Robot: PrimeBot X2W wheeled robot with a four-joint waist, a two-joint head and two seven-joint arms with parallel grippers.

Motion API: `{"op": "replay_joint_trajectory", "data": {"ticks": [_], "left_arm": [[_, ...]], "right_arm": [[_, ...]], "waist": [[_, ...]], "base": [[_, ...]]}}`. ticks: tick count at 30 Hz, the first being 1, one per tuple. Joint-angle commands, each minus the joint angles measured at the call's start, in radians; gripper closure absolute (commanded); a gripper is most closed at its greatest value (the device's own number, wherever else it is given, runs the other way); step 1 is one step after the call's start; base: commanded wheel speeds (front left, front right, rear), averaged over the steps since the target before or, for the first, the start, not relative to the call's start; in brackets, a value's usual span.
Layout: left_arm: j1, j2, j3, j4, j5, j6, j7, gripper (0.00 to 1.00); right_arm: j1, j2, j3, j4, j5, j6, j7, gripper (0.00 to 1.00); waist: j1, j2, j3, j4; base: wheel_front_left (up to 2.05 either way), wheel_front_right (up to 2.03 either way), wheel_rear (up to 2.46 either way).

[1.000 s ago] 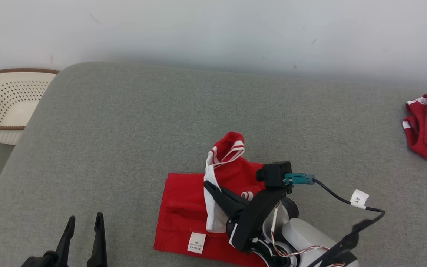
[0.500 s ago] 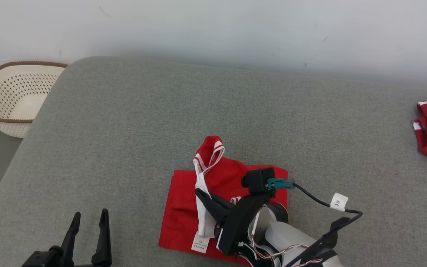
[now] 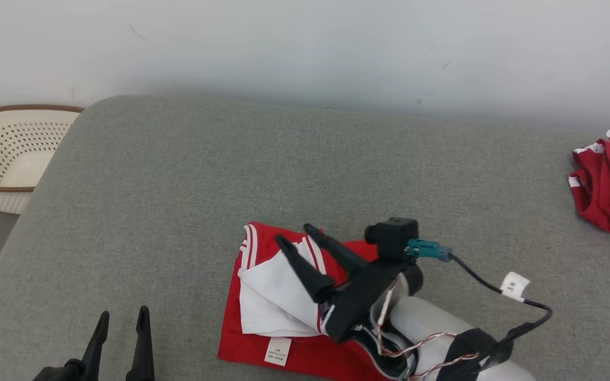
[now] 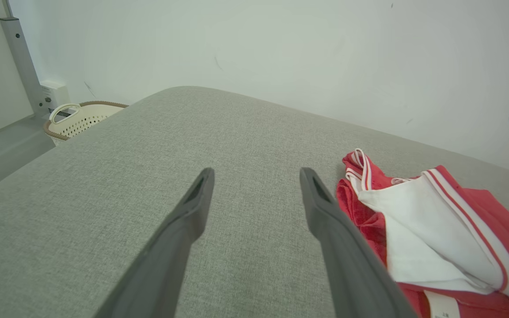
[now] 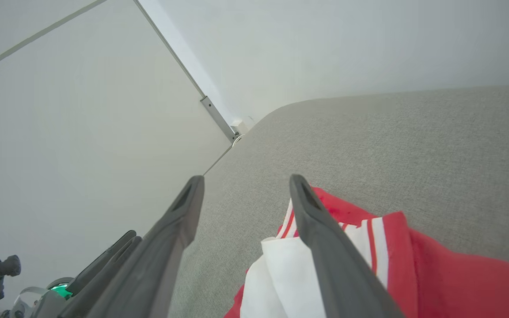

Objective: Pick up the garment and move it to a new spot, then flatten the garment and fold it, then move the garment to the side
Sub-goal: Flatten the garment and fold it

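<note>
Spreading below, the grey cushion point(image 3: 178, 185) is carrying the red garment point(image 3: 241, 338) near its front edge, one flap point(image 3: 270, 291) lying turned over, white side up. Folding is looking under way (judging by that flap). The right gripper point(image 3: 293, 234) is hovering above the flap, fingers apart, holding nothing. The left gripper point(image 3: 123, 311) is resting well to the left, fingers apart. The next fold is calling for a pinch on the garment's right part.

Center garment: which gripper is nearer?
Right. The right gripper hangs open directly over the garment; the left gripper sits open above bare cushion, off to the garment's left.
</note>
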Motion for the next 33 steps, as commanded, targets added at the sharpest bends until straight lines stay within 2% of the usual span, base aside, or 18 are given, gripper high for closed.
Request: {"op": "replay_joint_trajectory", "data": {"ticks": [1, 7, 12, 24, 33], "left_arm": [[0.015, 0.001, 0.005, -0.003, 0.004, 0.002, -0.003, 0.00], [0.023, 0.001, 0.009, -0.008, 0.005, -0.001, -0.003, 0.00], [0.026, 0.000, 0.008, -0.014, 0.001, 0.003, -0.003, 0.00], [0.004, 0.001, -0.017, -0.020, -0.015, 0.008, -0.003, 0.00], [-0.010, 0.000, -0.027, -0.015, -0.026, 0.011, -0.003, 0.00]], "right_arm": [[-0.004, -0.021, -0.008, -0.007, 0.000, 0.000, -0.011, 0.00], [0.023, -0.085, -0.047, 0.011, -0.009, 0.000, -0.024, 0.00], [0.028, -0.106, -0.067, 0.063, -0.021, 0.000, -0.019, 0.00], [-0.030, -0.031, -0.035, 0.218, -0.034, 0.000, 0.040, 0.00], [-0.072, -0.001, -0.006, 0.318, -0.019, 0.000, 0.049, 0.00]], "waist": [[0.0000, 0.0000, -0.005, -0.006], [0.0000, 0.0000, -0.012, -0.011], [0.0000, 0.0000, -0.010, -0.010], [0.0000, 0.0000, 0.024, 0.023], [0.0000, 0.0000, 0.046, 0.060]], "base": [[0.00, 0.00, 0.00], [0.00, 0.00, 0.00], [0.00, 0.00, 0.00], [0.00, 0.00, 0.00], [0.00, 0.00, 0.00]]}}
